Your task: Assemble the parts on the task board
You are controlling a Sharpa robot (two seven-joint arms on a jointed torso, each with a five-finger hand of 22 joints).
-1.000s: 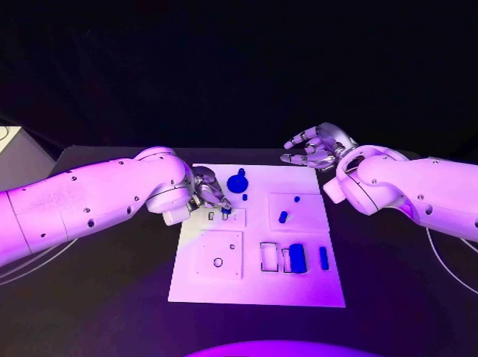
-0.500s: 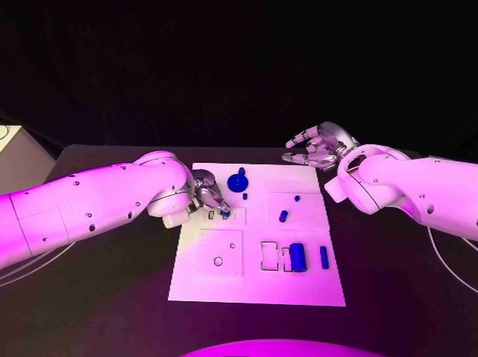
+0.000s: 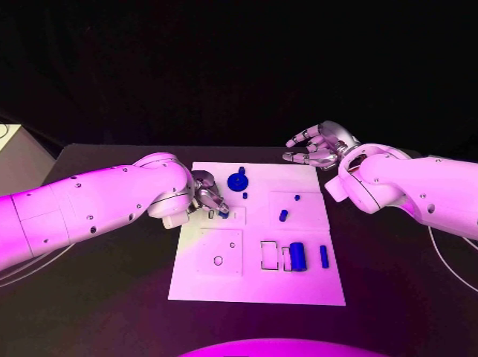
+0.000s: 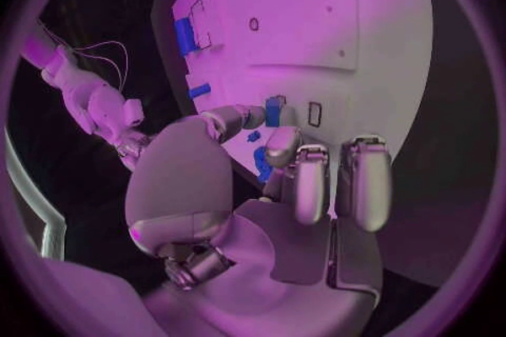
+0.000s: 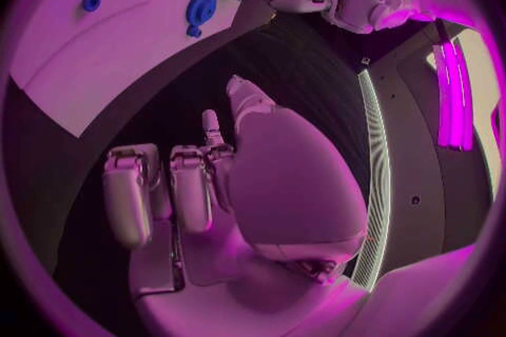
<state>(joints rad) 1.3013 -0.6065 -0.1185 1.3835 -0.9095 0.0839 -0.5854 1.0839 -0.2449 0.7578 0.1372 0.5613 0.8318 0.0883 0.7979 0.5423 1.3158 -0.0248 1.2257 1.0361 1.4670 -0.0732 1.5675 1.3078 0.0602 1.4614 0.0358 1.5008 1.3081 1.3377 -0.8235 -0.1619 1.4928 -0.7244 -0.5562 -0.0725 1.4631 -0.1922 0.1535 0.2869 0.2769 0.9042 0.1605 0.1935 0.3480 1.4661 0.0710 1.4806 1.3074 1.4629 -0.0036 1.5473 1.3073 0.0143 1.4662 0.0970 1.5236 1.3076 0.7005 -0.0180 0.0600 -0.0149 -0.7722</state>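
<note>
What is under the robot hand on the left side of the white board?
Under the left robot hand lies the white task board. Its fingertips pinch a small blue part beside a small rectangular slot. The board directly beneath the palm is covered.

Board (image 3: 258, 286) at table (image 3: 410, 297) centre. Left hand (image 3: 209, 195) over board's left edge, beside slots, small part (image 4: 274, 111) at fingertips. Round part (image 3: 238, 181) just right of it, near far edge. Block (image 3: 296, 256) beside near-right recesses, bar (image 3: 323, 257) right of it. Right hand (image 3: 317, 146) off board, beyond far-right corner.
</note>
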